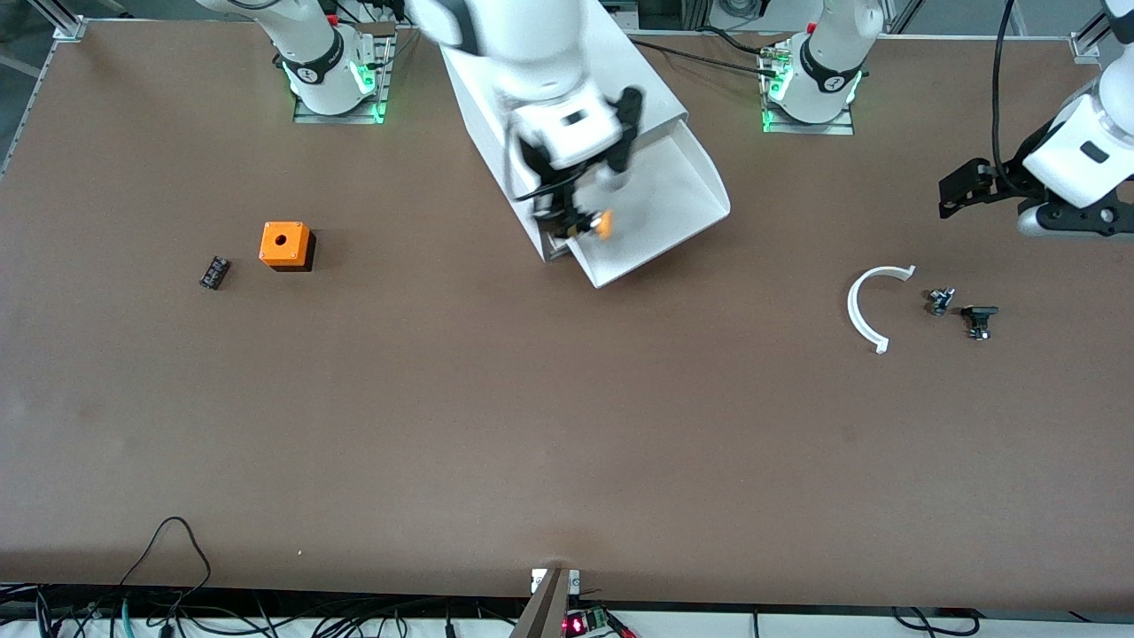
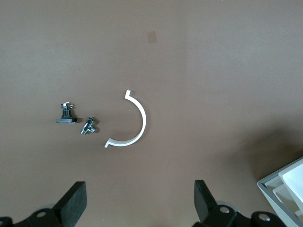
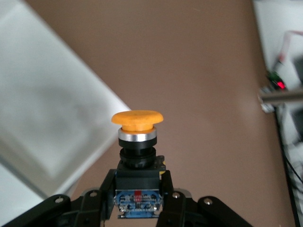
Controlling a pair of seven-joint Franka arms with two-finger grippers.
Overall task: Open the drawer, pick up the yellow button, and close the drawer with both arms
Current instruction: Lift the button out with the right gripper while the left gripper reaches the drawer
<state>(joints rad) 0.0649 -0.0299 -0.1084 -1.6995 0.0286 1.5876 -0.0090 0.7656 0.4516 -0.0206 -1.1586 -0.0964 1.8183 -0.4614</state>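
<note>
The white cabinet (image 1: 638,80) stands between the arms' bases. Its uppermost drawer (image 1: 664,204) is pulled out toward the front camera and also shows in the right wrist view (image 3: 47,118). My right gripper (image 1: 578,223) is shut on the black body of the button (image 1: 602,224) and holds it in the air over the drawer's front corner, at the right arm's end. In the right wrist view the orange cap (image 3: 137,120) points away from the gripper (image 3: 138,182). My left gripper (image 1: 952,190) waits open and empty above the table at the left arm's end; its fingers (image 2: 75,203) stand wide apart.
An orange cube with a hole (image 1: 284,245) and a small black part (image 1: 213,272) lie toward the right arm's end. A white half ring (image 1: 864,310) and two small black parts (image 1: 940,301) (image 1: 979,319) lie below my left gripper, also in its wrist view (image 2: 132,123).
</note>
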